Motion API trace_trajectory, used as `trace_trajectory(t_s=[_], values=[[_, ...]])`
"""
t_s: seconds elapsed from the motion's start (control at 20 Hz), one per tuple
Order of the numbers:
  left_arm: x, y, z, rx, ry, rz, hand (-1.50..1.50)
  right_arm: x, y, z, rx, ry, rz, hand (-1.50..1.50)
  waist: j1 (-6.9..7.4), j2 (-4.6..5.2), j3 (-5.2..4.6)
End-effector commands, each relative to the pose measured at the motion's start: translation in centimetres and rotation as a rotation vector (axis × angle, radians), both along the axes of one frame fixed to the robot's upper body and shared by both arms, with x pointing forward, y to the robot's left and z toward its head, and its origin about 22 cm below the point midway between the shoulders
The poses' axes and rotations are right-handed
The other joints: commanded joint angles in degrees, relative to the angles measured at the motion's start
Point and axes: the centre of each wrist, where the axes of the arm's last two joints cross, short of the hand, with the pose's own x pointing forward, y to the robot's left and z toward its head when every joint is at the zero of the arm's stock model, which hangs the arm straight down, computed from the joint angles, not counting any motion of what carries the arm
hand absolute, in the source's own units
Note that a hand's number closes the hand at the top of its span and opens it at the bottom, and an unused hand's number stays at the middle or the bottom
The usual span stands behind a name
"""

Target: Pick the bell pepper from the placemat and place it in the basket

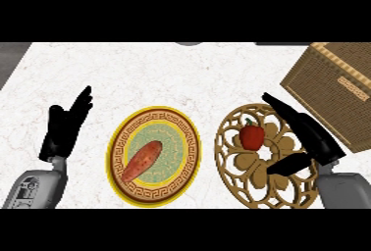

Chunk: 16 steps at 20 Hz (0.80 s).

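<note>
- Two risks stand out. The bell pepper (251,137) sits on the upper half of the placemat (230,171). The right hand (311,137) is spread just beside it, fingers straight and thumb apart, grasping nothing. Hand and pepper look apart.
- A rounded, glossy pepper could roll or skid over the openwork mat if the fingers meet it from one side before the thumb closes behind it.
- A sideways nudge would send it left, toward the plate (118,147), which carries a sweet potato (143,161) and lies just beside the mat.
- The basket (340,88) stands at the upper right, near the mat's edge. Its near wall looks tall, so a low carry could knock the pepper against the rim. I judge a clear lift is needed first.
- The basket runs out of view at the right, so its opening cannot be seen in full.
- Open room: bare bench (145,73) lies above the plate and mat, with only a narrow strip between mat and basket.
- The left hand (65,130) rests open at the left, well apart from the path.
</note>
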Motion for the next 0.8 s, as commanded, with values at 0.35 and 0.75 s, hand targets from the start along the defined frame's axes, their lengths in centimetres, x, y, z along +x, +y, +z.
trace_trajectory(t_s=[0.35, 0.75], values=[[0.0, -1.1, -2.5, 0.008, -0.001, -0.007, 0.0, 0.3, 4.2, -1.0, -0.032, 0.048, -0.015, -1.5, -0.11, 0.0, -0.01], [-0.4, 1.1, -1.1, -0.008, -0.007, -0.015, 0.0, 2.3, 2.8, -3.7, -0.015, 0.072, -0.019, -1.5, 0.11, 0.04, 0.0]])
